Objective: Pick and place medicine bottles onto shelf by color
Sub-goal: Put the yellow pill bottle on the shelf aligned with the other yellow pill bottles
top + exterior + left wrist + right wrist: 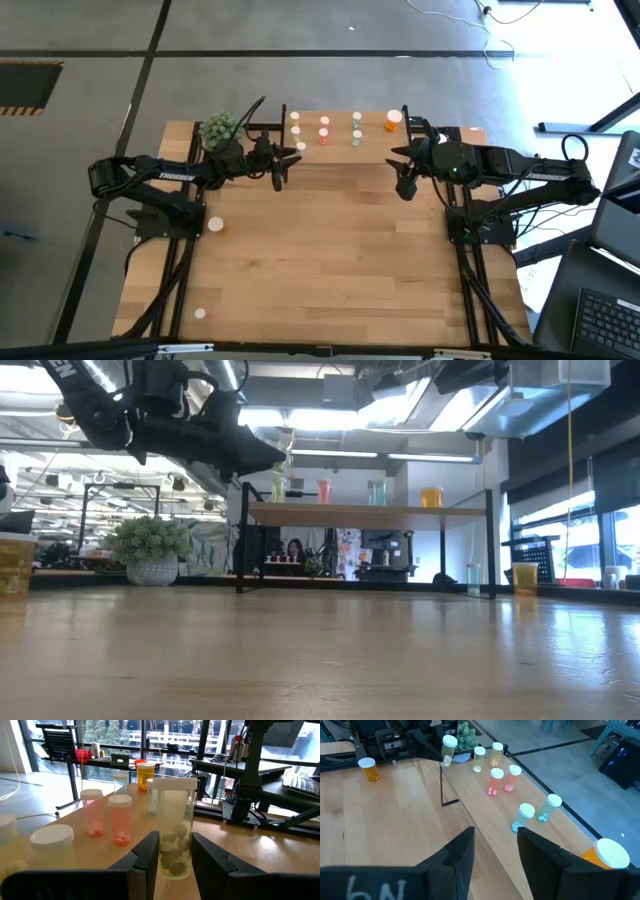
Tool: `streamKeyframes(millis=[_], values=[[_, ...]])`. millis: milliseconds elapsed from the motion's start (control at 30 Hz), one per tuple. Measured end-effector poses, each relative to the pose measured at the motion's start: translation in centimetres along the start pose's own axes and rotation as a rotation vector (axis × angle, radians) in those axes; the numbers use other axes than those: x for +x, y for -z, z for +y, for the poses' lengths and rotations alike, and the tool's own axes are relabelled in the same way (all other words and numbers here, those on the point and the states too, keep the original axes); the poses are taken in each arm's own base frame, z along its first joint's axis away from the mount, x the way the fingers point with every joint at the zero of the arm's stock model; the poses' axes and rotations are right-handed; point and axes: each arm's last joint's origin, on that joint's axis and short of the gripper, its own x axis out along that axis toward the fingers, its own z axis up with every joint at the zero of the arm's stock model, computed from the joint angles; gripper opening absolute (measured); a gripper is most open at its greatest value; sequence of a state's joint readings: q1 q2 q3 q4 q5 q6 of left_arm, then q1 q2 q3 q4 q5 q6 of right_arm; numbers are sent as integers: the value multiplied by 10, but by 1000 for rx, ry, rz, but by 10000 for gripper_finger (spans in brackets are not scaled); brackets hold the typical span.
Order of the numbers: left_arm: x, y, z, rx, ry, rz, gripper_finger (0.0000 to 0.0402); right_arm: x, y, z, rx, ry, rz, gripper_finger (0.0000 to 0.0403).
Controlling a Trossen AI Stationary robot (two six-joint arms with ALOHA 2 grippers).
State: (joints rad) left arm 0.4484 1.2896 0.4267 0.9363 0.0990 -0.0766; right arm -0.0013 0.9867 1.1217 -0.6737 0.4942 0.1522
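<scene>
I am gripping a clear bottle of yellowish pills (174, 827) between the fingers of my left gripper (174, 857), white cap up, its long axis standing upright. In the high view my left gripper (281, 160) is hovering at the left end of the shelf (304, 135), right beside its near edge, so the bottle is hanging level with the shelf board rather than resting on it, as far as I can judge.

Just beyond the held bottle, on the shelf, the two pink bottles (120, 820) are standing side by side, with pale-capped yellowish ones (479, 759) near the shelf's left end, the green pair (526, 817) further toward the right end, and an orange bottle (393, 121) last. The free spot for my bottle seems to be lying at the shelf's left end, next to the yellowish ones, so I am needing a short move forward and a straight-down release.

My right gripper (404, 183) is waiting with its fingers apart and empty, off the shelf's right end. One orange bottle (369, 769) is standing on the table in front of the shelf's left end.
</scene>
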Motion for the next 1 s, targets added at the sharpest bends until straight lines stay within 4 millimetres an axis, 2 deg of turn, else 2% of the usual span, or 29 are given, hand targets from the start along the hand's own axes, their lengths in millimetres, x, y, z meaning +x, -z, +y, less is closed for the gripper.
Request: streamKeyframes(millis=[200,400,600,700,833,1000], values=[[0,0,0,0,0,0,94,0,-6,1,28,-2,-60,152],[0,0,0,1,-1,0,94,3,-18,2,170,-19,-161,152],[0,0,0,0,-1,0,94,4,-25,2,216,26,-230,152],[0,0,0,1,-1,0,94,4,-29,3,214,-53,-253,152],[0,0,0,1,-1,0,94,15,-35,9,215,-67,-289,152],[0,0,0,1,0,0,94,40,-41,22,81,-131,-301,152]])
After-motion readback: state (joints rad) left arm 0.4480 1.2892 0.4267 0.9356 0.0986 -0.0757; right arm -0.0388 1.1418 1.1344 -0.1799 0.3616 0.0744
